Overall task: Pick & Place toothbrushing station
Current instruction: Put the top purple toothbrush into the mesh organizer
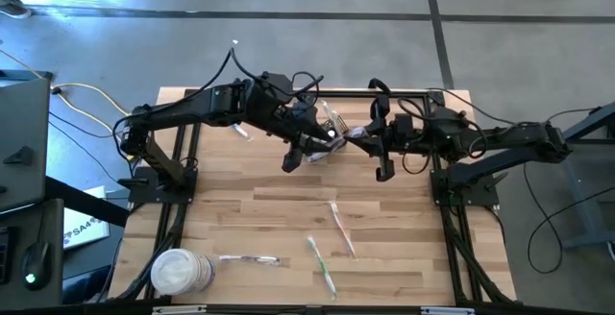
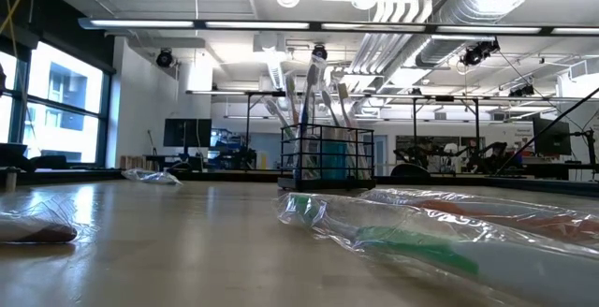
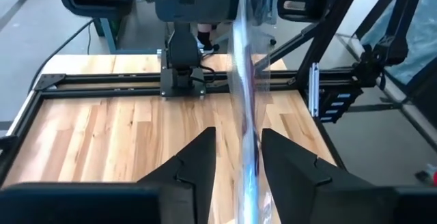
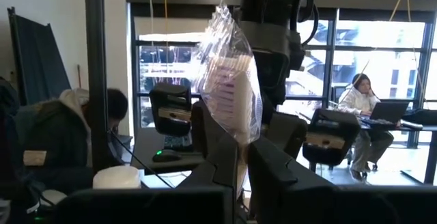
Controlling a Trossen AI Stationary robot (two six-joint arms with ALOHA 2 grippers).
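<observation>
- The left gripper (image 3: 237, 159) has its 2 dark wedge-shaped fingers (image 3: 196, 162) parted around a long, thin item wrapped in clear, crinkly plastic (image 3: 244, 101), which runs straight out between them.
- The right gripper (image 4: 240, 157) is clenched on a wrapped toothbrush (image 4: 229, 80); the shiny, wrinkled film bulges into a puffed tip above the fingers.
- From above, the 2 grippers meet over the far middle of the table, left gripper (image 1: 309, 142) and right gripper (image 1: 377, 138) facing each other.
- The toothbrushing station (image 2: 327, 157), a boxy black wire-mesh basket, stands upright at the far middle of the table with several toothbrushes poking out of its top; from above it sits between the 2 grippers (image 1: 335, 123).
- The table (image 1: 240, 205) is pale wood planks in a black metal frame.
- 3 more wrapped toothbrushes lie flat on the near half (image 1: 342, 227), (image 1: 321, 263), (image 1: 248, 258).
- A round white tub (image 1: 179, 273) sits at the near left corner.
</observation>
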